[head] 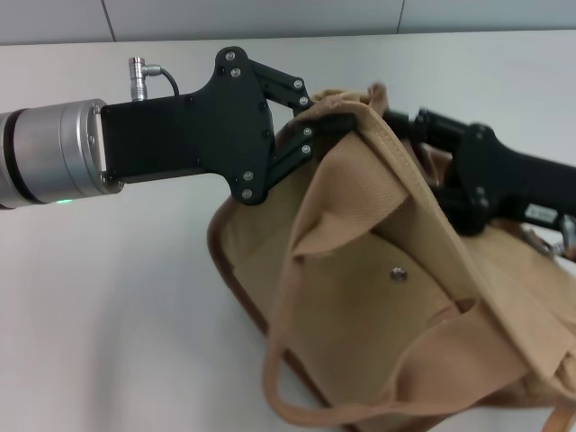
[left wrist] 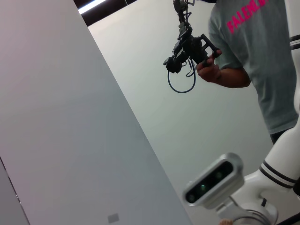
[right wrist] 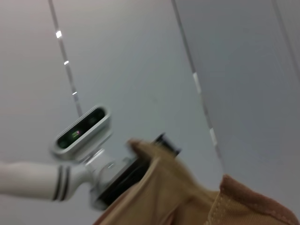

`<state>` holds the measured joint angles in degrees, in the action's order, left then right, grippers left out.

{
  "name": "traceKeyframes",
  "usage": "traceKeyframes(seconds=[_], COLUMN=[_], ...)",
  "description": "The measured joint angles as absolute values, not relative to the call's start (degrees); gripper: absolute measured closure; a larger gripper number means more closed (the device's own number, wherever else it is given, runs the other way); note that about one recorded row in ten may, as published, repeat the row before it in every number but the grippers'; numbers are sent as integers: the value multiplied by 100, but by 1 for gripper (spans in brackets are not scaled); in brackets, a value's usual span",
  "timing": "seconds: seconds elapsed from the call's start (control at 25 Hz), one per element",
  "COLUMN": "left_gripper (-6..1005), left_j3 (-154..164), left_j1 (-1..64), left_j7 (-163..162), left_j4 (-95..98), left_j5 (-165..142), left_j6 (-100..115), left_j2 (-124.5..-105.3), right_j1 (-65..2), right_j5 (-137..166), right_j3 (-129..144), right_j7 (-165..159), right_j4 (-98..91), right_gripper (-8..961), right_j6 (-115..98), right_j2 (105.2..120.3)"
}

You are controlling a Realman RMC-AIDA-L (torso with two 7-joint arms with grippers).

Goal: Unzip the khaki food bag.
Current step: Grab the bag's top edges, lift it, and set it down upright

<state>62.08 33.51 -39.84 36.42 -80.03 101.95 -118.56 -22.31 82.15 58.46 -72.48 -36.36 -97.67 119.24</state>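
Head view shows the khaki food bag (head: 396, 306) filling the lower right of the white surface (head: 108, 297), tilted and slumped, with its front pocket and a silver snap (head: 397, 273) facing the camera. 1 loop handle (head: 297, 396) hangs down over the front toward the near edge, and darker brown piping (head: 236, 283) runs along the bag's left side. The top edge of the bag is pulled up into a peak.

At that peak the left claw (head: 326, 117) reaches in from the left, its black fingers clenched on a fold of the bag's upper fabric near the top corner. Behind it the black claw body joins a silver wrist carrying a small green light (head: 63, 200).

From the right, the right claw (head: 409, 124) lies across the bag's top, touching the fabric; its fingertips are buried in the folds, so I cannot tell whether it is clenched or released.

The right wrist view shows tan canvas with a brown edge close up, and the robot's left arm with its wrist camera (right wrist: 80, 130) beyond. The left wrist view looks away from the bag toward a person in a grey shirt (left wrist: 262, 61) holding a black handheld device (left wrist: 190, 49).
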Motion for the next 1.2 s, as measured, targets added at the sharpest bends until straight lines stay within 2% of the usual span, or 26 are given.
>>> traceKeyframes(seconds=[0.2,0.52,0.72,0.96,1.2], left_gripper=[908,902,899,895,891], left_j3=[6188,6054,5953,5949,5949], left_j1=[3370,3321,3296,3285,3294], left_j7=[-3906,-3770,-3706,-3660,-3600], left_j4=[3681,3694,3693,3693,3654], left_j5=[-7980,-7958,-7957,-7956,-7950], left_j6=[10115,10045,10002,9921,9918], left_j2=[-11863,-11858,-11852,-11851,-11860], right_j1=[-2088,-1802,-1582,-1316,-1358], right_j5=[8665,8893,9105,8894,8395], right_j3=[5790,5208,4976,3936,3778], right_j7=[-7216,-6859,-6474,-5769,-3271], right_j4=[-3798,-3734,-3562,-3396,-2309], right_gripper=[105,105,105,105,105], right_j6=[-10221,-10725,-11122,-11618,-11827], right_j2=[11873,11900,11827,11950,11947])
